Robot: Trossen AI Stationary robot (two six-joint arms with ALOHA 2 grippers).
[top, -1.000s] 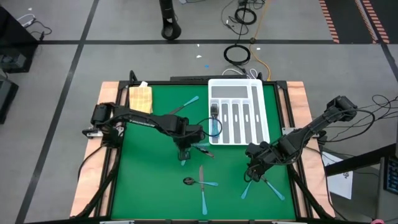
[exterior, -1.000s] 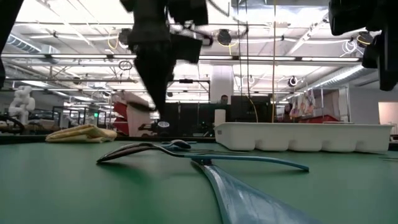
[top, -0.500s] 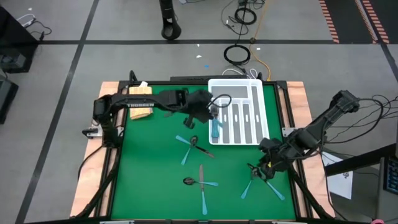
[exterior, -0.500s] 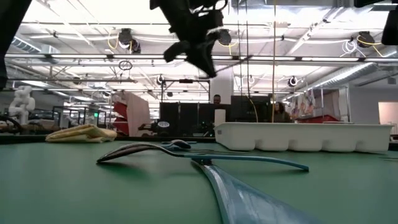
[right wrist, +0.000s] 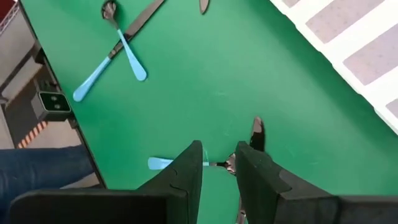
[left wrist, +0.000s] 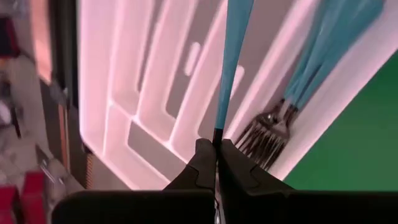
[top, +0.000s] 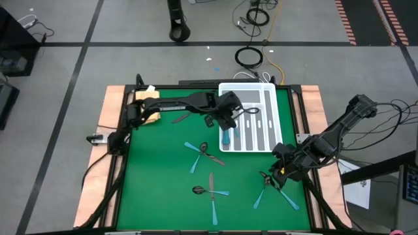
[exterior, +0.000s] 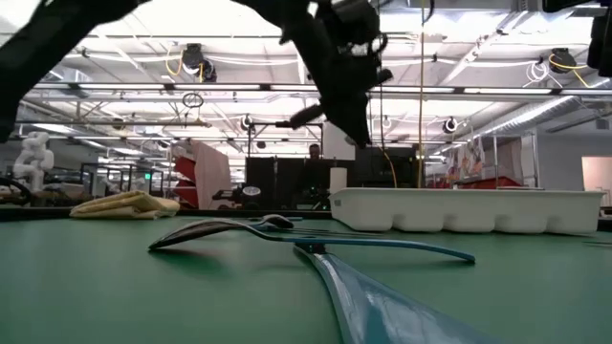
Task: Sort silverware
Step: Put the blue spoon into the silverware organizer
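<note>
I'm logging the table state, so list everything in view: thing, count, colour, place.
Tray: one, white, compartmented, far right part of the mat.
Forks: a few, blue-handled, in the tray's outermost compartment.
Held piece: one, blue handle, over the tray.
Loose silverware: several, blue-handled, crossed on the mat's middle and near right.
Cloth: one, tan, far left corner.
Mat: one, green.
Left gripper: shut on the held piece, above the tray.
Right gripper: lowered over silverware near the right edge.

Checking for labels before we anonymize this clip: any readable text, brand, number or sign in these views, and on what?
None readable.
White tray: no print visible.
Blue-handled silverware: no markings visible.
Paper sheet off the table's right edge: dark print, too small to read.
Background room in the low view: signs too blurred.
</note>
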